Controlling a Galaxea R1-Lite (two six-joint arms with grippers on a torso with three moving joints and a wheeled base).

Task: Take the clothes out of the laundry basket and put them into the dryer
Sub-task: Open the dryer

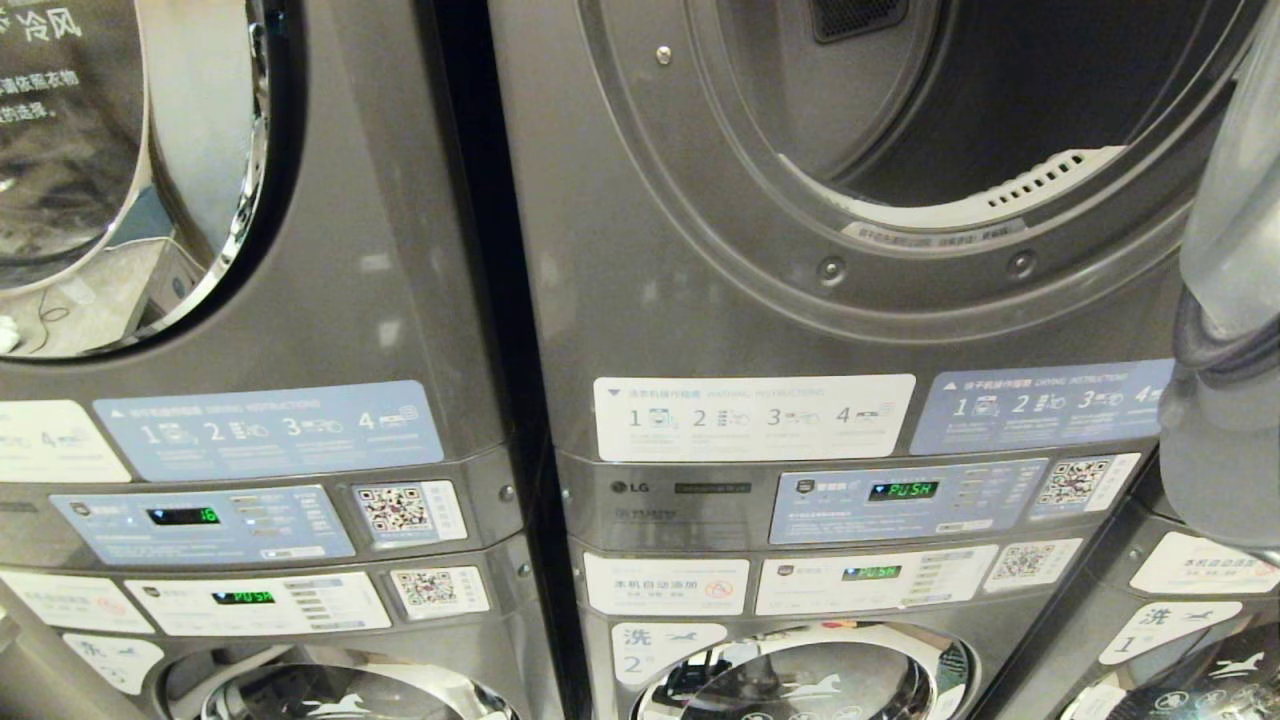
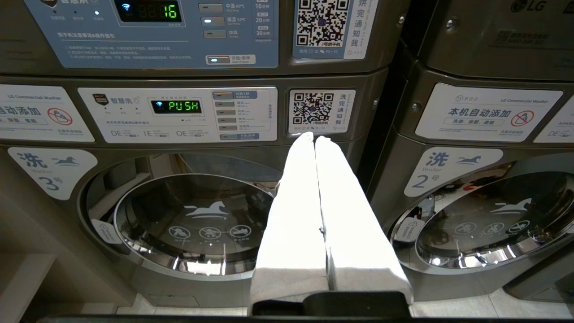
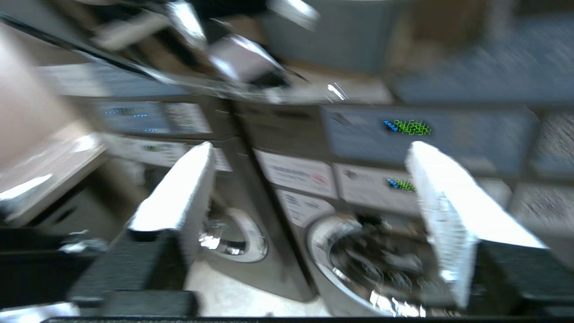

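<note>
Head view shows a wall of stacked grey laundry machines, and the dryer (image 1: 930, 150) fills the picture from twelve to three o'clock, its round mouth open and the drum dark, with no garment visible inside. At nine o'clock a neighbouring dryer door (image 1: 120, 170) is closed and reflective. Across the middle run the control panels (image 1: 905, 500), and the washer doors (image 1: 800, 685) sit at six o'clock. A blurred grey shape at the three o'clock edge is probably part of the robot or the open door; it cannot be told which.

The laundry basket and the clothes appear in no view, so their place cannot be given.

The right gripper (image 3: 314, 202) has its fingers (image 3: 175, 197) spread wide with nothing between them, pointing at the lower washers in a smeared picture. The left gripper (image 2: 315, 139) is parked low before a washer, fingers pressed together and empty.

Judging by this, the step in hand is an empty-handed reach between loads. The next move calls for finding the basket, lowering the open right fingers onto a garment and closing on it.
</note>
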